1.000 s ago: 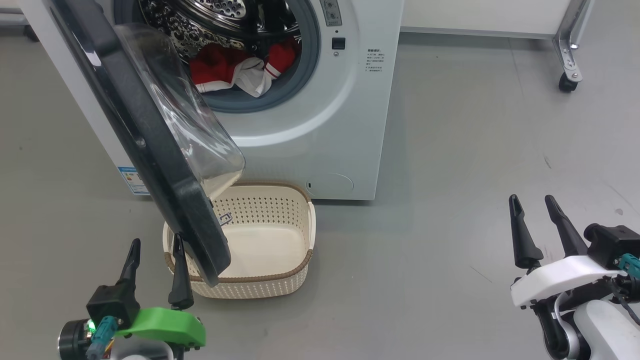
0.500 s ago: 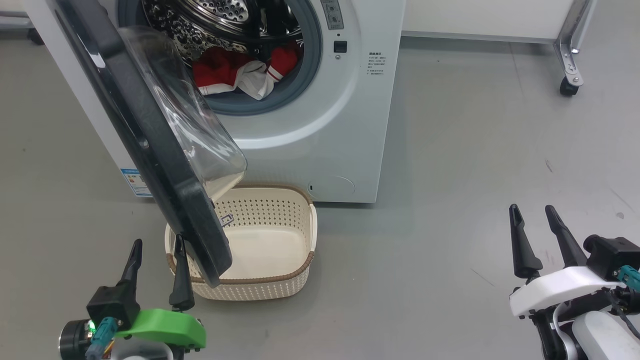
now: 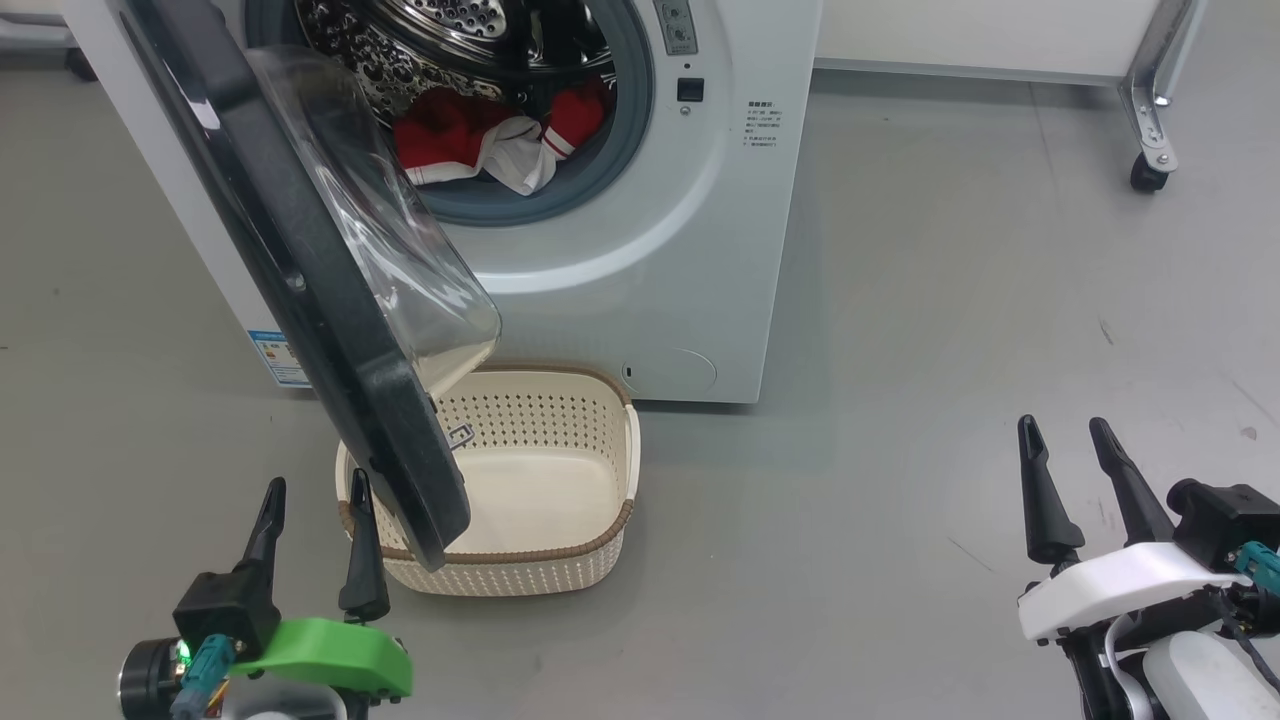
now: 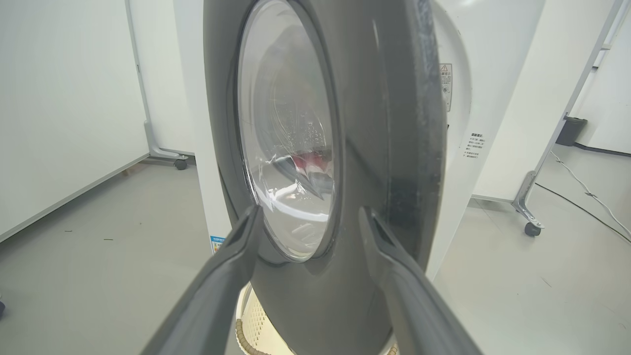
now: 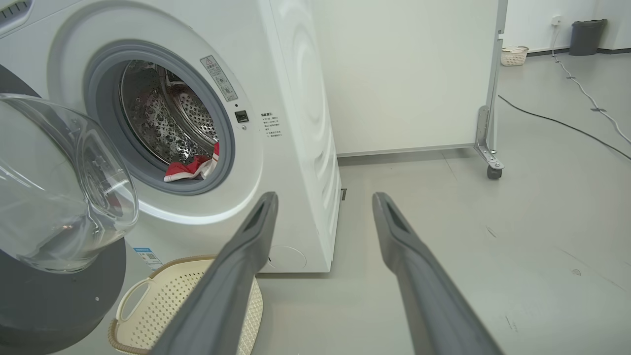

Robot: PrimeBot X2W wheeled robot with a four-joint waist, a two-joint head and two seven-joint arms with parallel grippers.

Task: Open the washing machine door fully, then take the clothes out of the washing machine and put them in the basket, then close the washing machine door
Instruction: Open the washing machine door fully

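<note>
Just ahead of my left gripper (image 3: 315, 482) stands the washing machine door (image 3: 250, 220). It is swung out from the washing machine (image 3: 680, 250) but, as I judge, not yet fully open. From the head view the door runs as a long slanted band from the upper left down to its free edge, which hangs over the basket (image 3: 540, 570), just beside my left fingers. These fingers face the door's outer side, very near; whether they touch, I cannot tell. Both grippers are spread wide and hold nothing. My right gripper (image 3: 1061, 422) is well apart, on the side of the glass bowl. The left arm is nearer, so I think it must hook the free edge and bring it leftward. The clothes (image 3: 450, 135) lie low in the drum mouth.
</note>
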